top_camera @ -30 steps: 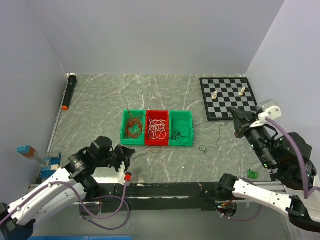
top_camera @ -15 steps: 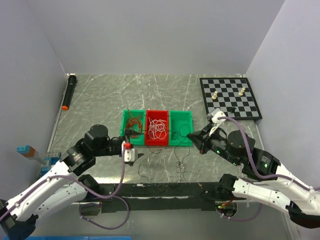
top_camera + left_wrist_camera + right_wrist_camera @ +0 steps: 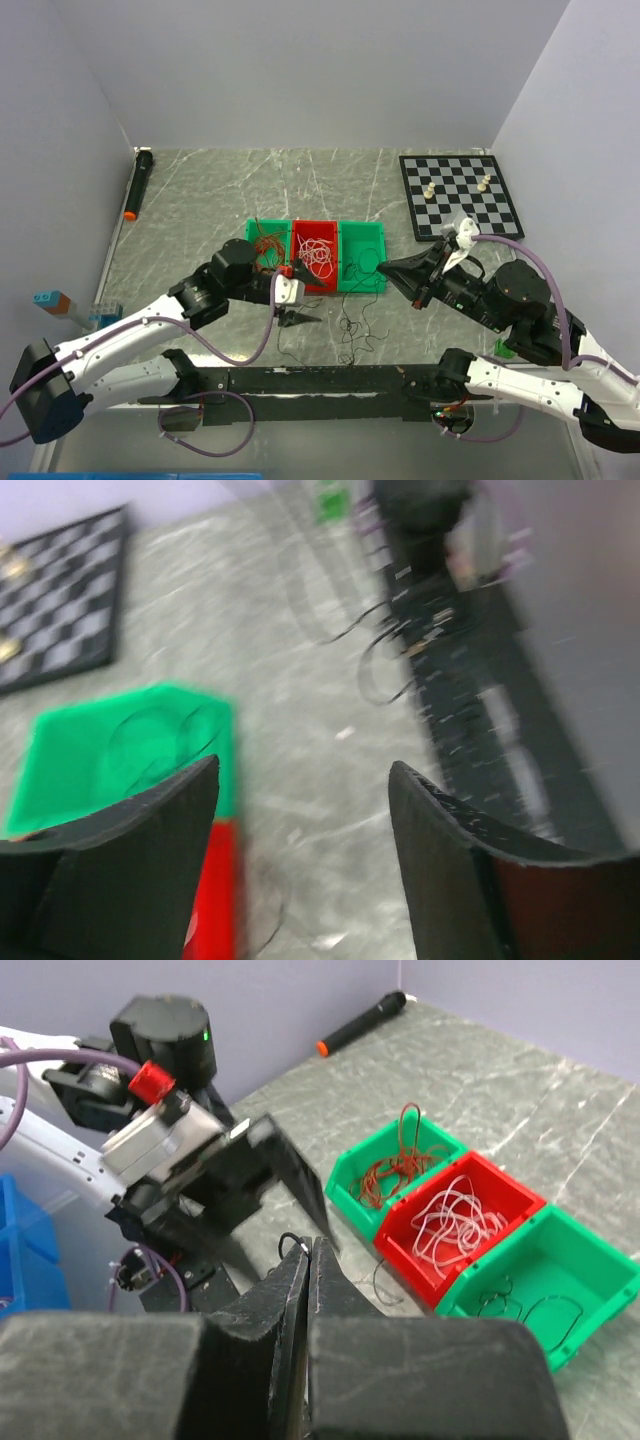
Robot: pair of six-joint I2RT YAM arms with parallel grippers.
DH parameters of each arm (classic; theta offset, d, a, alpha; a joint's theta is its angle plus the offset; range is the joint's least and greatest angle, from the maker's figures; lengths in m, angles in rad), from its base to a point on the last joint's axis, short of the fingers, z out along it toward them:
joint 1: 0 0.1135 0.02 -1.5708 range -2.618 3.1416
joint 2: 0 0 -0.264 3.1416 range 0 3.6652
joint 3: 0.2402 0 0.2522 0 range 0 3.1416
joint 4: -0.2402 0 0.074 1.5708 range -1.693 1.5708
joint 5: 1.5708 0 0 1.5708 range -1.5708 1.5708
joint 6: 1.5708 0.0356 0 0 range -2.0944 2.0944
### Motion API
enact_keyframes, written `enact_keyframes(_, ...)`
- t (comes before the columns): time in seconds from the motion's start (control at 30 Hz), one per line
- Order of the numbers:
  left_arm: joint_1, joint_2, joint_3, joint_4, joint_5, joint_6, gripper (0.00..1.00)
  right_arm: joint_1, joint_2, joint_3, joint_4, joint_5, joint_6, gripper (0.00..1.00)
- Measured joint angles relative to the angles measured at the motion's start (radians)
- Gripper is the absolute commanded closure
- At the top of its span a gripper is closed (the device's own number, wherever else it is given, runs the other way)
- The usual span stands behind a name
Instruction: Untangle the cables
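Left gripper (image 3: 303, 780): fingers spread wide, empty, above the table (image 3: 200, 200), near the red bin (image 3: 410, 1250).
Right gripper (image 3: 305, 1260): fingers pressed together, black cable (image 3: 291, 1243) looped at the tips.
Red-brown cables (image 3: 395, 1170): left green bin (image 3: 345, 1175).
White cables (image 3: 455, 1215): red bin.
Black cables (image 3: 530, 1310): right green bin (image 3: 500, 1325).

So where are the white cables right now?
In the top view, the white cables lie in the red bin, between the two green bins at mid-table.

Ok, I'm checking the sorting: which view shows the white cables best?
Right wrist: the white cables lie large and sharp in the red bin. Top external shows them small; left wrist catches only a blurred corner of the bin.
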Motion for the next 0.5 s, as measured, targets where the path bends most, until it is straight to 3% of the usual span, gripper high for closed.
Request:
enact_keyframes(0.17,-0.075,0.05,0.057,0.046,0.073,-0.077,0.22,0.001,0.023,0.03,0.023,0.014,-0.045,1.0)
enact_keyframes(0.27,-0.094,0.061,0.103,0.082,0.043,-0.082,0.2,0.001,0.06,0.078,0.044,0.117,-0.101,1.0)
enact_keyframes(0.33,-0.1,0.054,0.113,0.13,-0.044,-0.08,0.2,0.001,0.087,0.116,0.077,0.2,-0.162,1.0)
enact_keyframes(0.5,-0.074,0.039,0.129,0.285,-0.433,-0.063,0.18,0.001,0.193,0.262,0.231,0.373,-0.391,1.0)
